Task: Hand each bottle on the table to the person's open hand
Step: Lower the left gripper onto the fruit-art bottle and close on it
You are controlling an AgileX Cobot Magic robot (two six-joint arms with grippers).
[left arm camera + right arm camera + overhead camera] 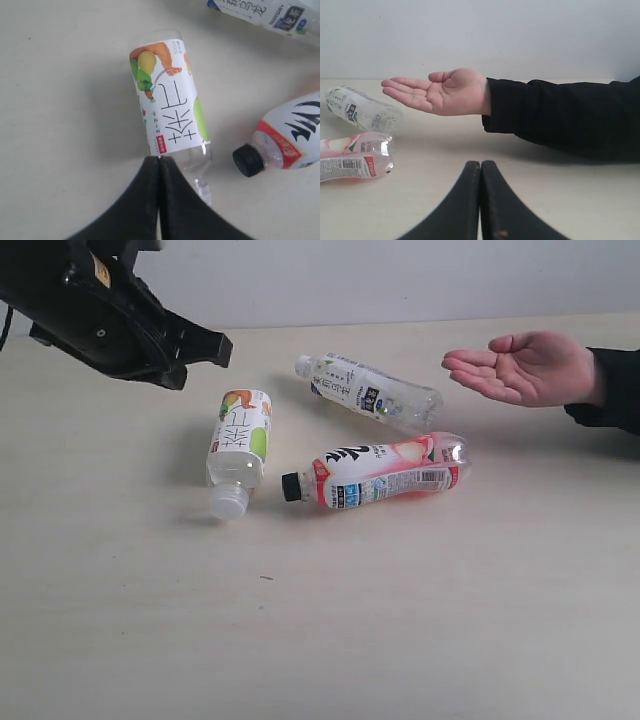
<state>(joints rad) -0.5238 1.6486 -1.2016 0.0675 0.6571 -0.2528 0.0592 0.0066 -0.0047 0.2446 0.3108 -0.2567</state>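
Observation:
Three bottles lie on the table (400,620). The white-green labelled bottle (240,445) (167,97) is at the left, the white-blue one (368,390) (362,110) further back, and the pink-red one with a black cap (385,472) (285,137) (355,156) in the middle. The person's open hand (525,367) (440,92) hovers palm up at the right. My left gripper (222,348) (159,159) is shut and empty, above the table just behind the white-green bottle. My right gripper (481,163) is shut and empty, well above the table, facing the hand.
The person's dark sleeve (615,390) (560,117) reaches in from the right edge. A pale wall runs behind the table's far edge. The right arm does not show in the exterior view.

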